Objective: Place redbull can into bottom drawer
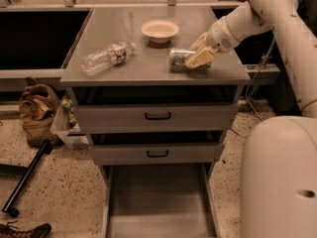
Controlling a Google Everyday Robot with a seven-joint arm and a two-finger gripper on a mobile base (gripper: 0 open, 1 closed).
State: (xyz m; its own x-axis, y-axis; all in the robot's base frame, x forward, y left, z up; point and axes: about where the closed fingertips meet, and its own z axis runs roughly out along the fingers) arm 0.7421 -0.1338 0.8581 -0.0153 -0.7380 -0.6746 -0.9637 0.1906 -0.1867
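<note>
The redbull can (177, 56), slim and silver, lies on its side on the grey cabinet top (148, 63), right of centre. My gripper (196, 50) reaches in from the right and sits around the can's right end, down at table height. The can rests on the top. The bottom drawer (158, 197) is pulled out toward the camera under the cabinet, a wide flat grey tray with nothing in it.
A clear plastic bottle (106, 57) lies on the top at the left. A cream bowl (160, 30) stands at the back. Two upper drawers (157, 116) with black handles are closed. My white base (280, 177) fills the lower right. A bag (37, 108) and a black pole (25, 180) are on the floor at the left.
</note>
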